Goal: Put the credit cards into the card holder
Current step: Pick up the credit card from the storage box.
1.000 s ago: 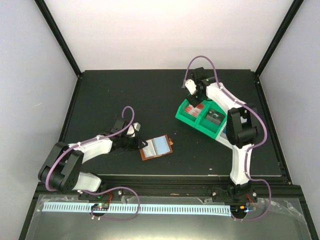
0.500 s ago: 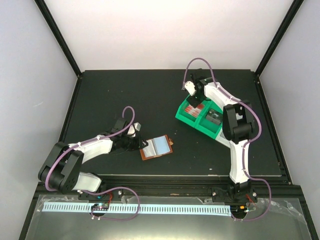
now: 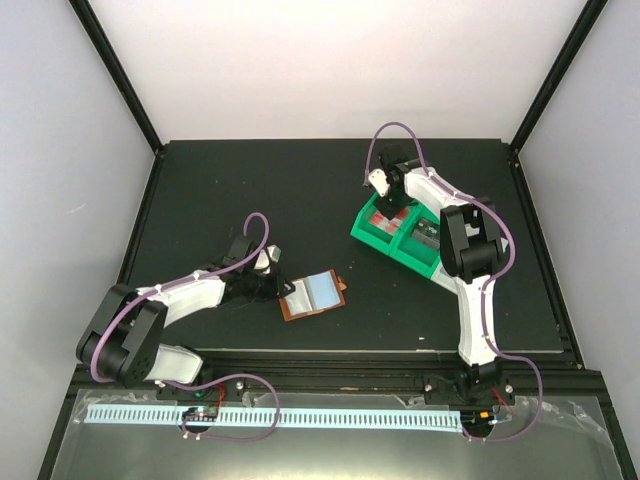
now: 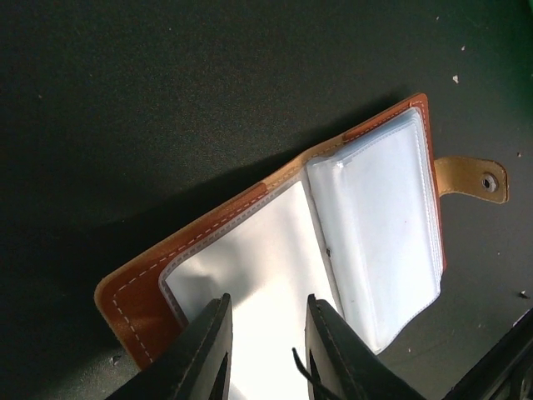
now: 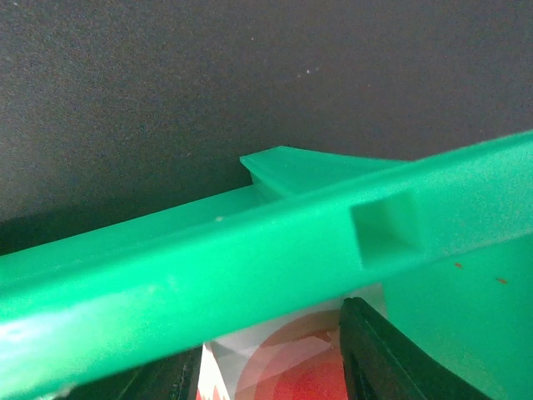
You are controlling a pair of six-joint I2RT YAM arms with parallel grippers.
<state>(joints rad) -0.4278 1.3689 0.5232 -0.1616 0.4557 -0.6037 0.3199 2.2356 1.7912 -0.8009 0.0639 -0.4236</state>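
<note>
left arm (image 3: 180, 295) lies low, stretched rightward from its base, wrist tipped down. left gripper (image 4: 268, 307) shows its fingers (image 4: 208, 350) a narrow gap apart. right arm (image 3: 480, 300) stands tall with elbow folded, forearm reaching back and left. right gripper (image 5: 275, 354) points down, fingers (image 5: 387, 358) well apart.

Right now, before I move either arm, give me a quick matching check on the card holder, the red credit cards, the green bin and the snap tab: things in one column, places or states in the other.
Things:
1. card holder
2. red credit cards
3. green bin
4. snap tab

Places or states:
A. sticks out past the holder's edge
B. in the bin's left compartment, top view
C. lies open on the table, clear sleeves up
D. stands on the table's right half, two compartments

Pairs: 1-C, 2-B, 3-D, 4-A
</note>
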